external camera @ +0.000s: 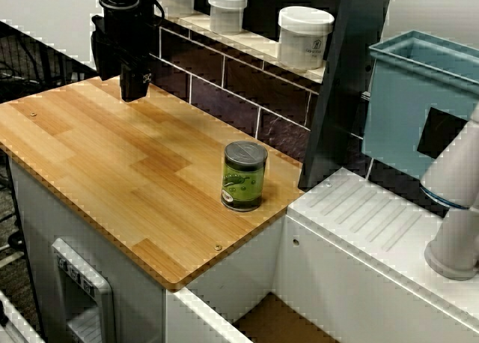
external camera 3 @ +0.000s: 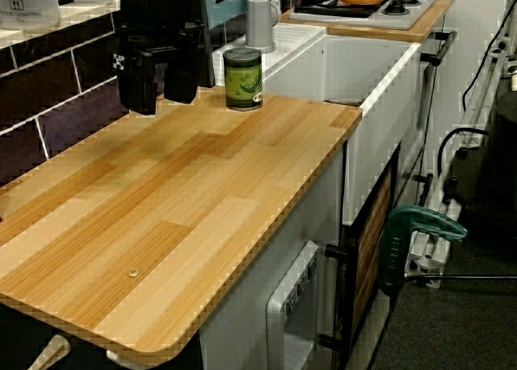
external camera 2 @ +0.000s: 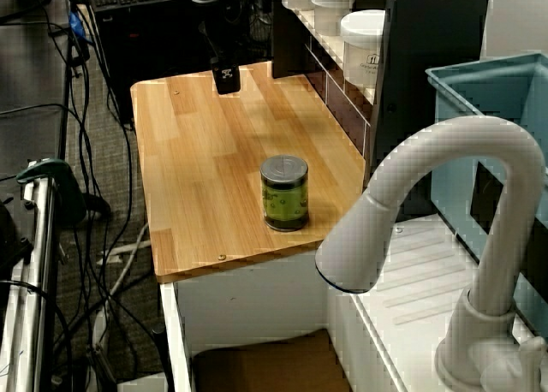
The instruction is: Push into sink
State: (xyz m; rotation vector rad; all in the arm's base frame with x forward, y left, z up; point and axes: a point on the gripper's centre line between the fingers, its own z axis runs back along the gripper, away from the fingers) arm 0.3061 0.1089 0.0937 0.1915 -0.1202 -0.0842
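Note:
A green can (external camera: 244, 177) with a grey lid stands upright on the wooden counter (external camera: 112, 156), near the corner closest to the sink (external camera: 277, 324). Of the sink only a strip of tan-brown floor and white wall shows below the counter's edge. My black gripper (external camera: 135, 85) hangs over the counter's far back corner, well away from the can, about half the counter's length from it. In the side view the can (external camera 3: 243, 79) is beyond the gripper (external camera 3: 160, 83), whose two fingers stand apart with nothing between them. From the faucet side, the can (external camera 2: 284, 193) sits between the gripper (external camera 2: 226, 80) and the sink (external camera 2: 257, 366).
A white faucet (external camera 2: 445, 195) arches over the white ribbed drainboard (external camera: 374, 216). A light-blue bin (external camera: 419, 96) stands behind it. White jars (external camera: 303, 36) line the tiled ledge along the back wall. Cables (external camera 2: 86, 152) hang beside the counter.

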